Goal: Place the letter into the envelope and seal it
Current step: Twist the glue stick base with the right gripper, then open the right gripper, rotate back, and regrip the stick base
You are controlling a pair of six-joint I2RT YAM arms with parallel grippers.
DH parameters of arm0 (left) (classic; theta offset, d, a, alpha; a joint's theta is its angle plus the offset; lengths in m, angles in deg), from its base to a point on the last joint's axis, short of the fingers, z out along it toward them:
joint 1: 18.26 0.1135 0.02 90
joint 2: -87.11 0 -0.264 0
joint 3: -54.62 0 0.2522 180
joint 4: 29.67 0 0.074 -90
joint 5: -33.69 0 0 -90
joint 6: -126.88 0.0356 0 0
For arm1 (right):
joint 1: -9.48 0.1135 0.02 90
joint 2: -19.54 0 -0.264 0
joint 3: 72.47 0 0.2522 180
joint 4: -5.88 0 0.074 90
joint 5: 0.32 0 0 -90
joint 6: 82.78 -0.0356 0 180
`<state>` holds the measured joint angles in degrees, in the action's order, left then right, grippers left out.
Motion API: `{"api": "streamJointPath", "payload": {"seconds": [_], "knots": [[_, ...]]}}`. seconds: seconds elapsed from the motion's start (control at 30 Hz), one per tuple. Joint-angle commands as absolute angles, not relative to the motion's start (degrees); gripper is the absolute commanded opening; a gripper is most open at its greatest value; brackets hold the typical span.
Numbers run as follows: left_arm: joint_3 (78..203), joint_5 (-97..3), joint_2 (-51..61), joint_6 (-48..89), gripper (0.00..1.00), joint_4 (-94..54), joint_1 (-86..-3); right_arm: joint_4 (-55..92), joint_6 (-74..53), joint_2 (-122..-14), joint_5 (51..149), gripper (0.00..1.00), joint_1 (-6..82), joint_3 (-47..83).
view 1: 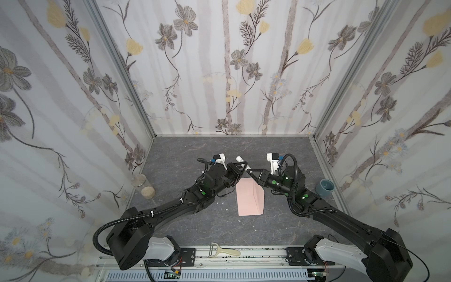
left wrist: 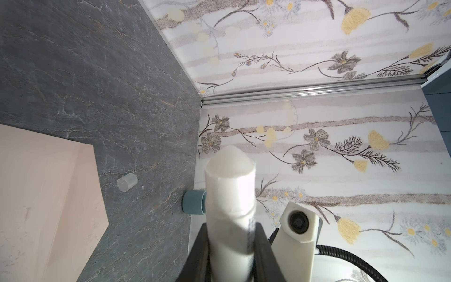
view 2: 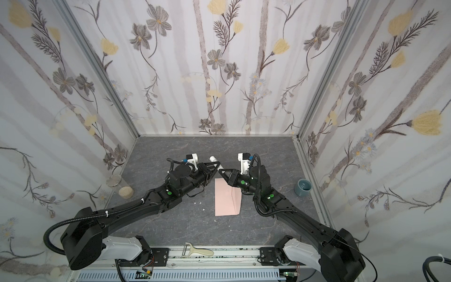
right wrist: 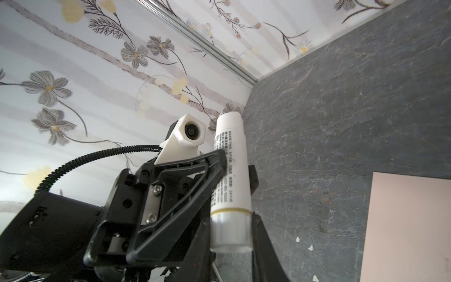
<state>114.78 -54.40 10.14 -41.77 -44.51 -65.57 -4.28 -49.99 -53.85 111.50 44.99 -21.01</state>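
Okay, envelope [view 1: 250, 197] lay flat mid-table, far corner hidden under right gripper [view 1: 249, 170]; that and left gripper [view 1: 244, 165] both clamped one glue stick [view 1: 241, 159] just past its far edge; clear cap [left wrist: 127, 182] lay nearby; blue cup [view 1: 324, 186] well right; flap state unclear.

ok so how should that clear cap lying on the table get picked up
Pinch the clear cap across its curved wall, coming straight down from above: it seems to lie on its side on the table, clear of the envelope, so both sides are free. The left gripper and right gripper both hold the glue stick.
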Motion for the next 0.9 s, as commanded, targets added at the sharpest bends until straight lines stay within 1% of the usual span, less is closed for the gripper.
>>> {"api": "streamJointPath", "payload": {"seconds": [0.0, 0.13, 0.2, 0.47, 0.7, 0.87], "knots": [[114.1, -52.1, 10.2, -39.5, 0.00, -47.3, -66.5, -14.2, -62.1, -55.2, 108.9, 0.14, 43.7, -22.7], [113.4, -53.4, 10.3, -38.8, 0.00, -48.5, -67.2, -18.8, -69.4, -56.5, 110.7, 0.15, 42.9, -25.3], [112.8, -53.8, 10.2, -38.4, 0.00, -49.7, -67.5, -20.9, -72.9, -57.3, 111.6, 0.17, 42.7, -26.7], [111.2, -54.6, 10.7, -35.9, 0.00, -54.6, -68.1, -30.7, -82.8, -59.9, 113.7, 0.16, 42.0, -31.4], [109.1, -55.0, 11.9, -34.4, 0.00, -59.6, -68.2, -36.7, -87.2, -62.8, 115.8, 0.16, 41.8, -32.7], [108.8, -55.4, 12.6, -32.9, 0.00, -60.3, -68.1, -37.7, -85.9, -63.9, 115.9, 0.18, 41.6, -32.7]]}}
